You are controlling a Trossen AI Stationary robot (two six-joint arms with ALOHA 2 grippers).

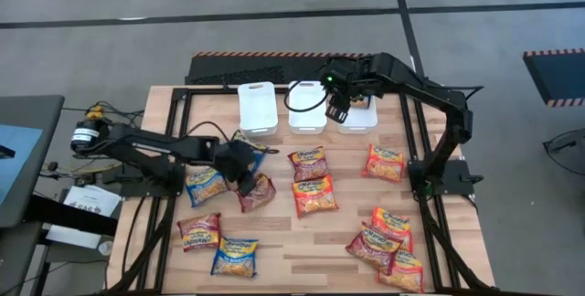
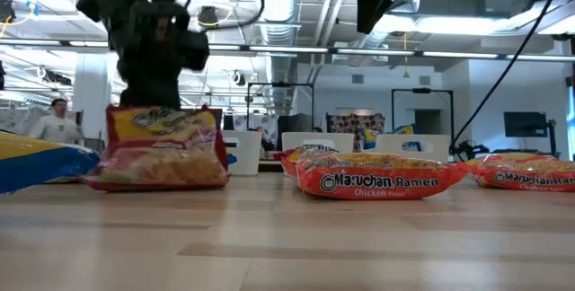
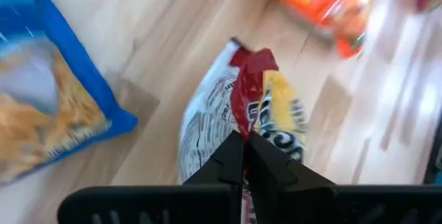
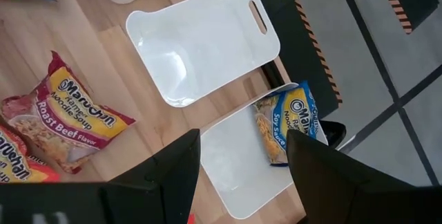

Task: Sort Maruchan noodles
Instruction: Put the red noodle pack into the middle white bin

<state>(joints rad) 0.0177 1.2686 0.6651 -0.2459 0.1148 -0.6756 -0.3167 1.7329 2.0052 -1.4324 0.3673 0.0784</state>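
The desk [image 1: 302, 250] is a wooden top carrying 3 white bins at its far edge and about a dozen Maruchan noodles packets spread across the rest. The step in hand looks like a pick: the left end effector [image 1: 245, 179] is clenched on the edge of a dark red packet [image 1: 257, 192] at the desk's left-centre, and the left wrist view shows its fingers [image 3: 228, 158] pinched shut on the crinkled seam of that packet [image 3: 259, 117], which stands tipped up on edge in the low view [image 2: 164, 147]. The next move, as I judge it, calls for laying the packet back on the desk, turned over with its silver back up, and letting go of it.

The right end effector [image 1: 338, 106] hangs released above the far-right bin [image 1: 358, 122], fingers wide apart in its wrist view. That bin [image 4: 235, 162] already holds 1 blue packet [image 4: 286, 124]; the middle bin [image 1: 307, 106] looks empty in the right wrist view [image 4: 200, 48], and the left bin [image 1: 257, 106] shows nothing inside.

In the way: the right arm sits over the bins, so the two arms could crowd each other there. A blue packet [image 1: 205, 185] lies just beside the gripped one, with another behind the left arm. A roast beef packet [image 1: 309, 162] and an orange one [image 1: 313, 195] lie to the right of the grasp, flat enough to pass over. More packets lie at the near-left and near-right.
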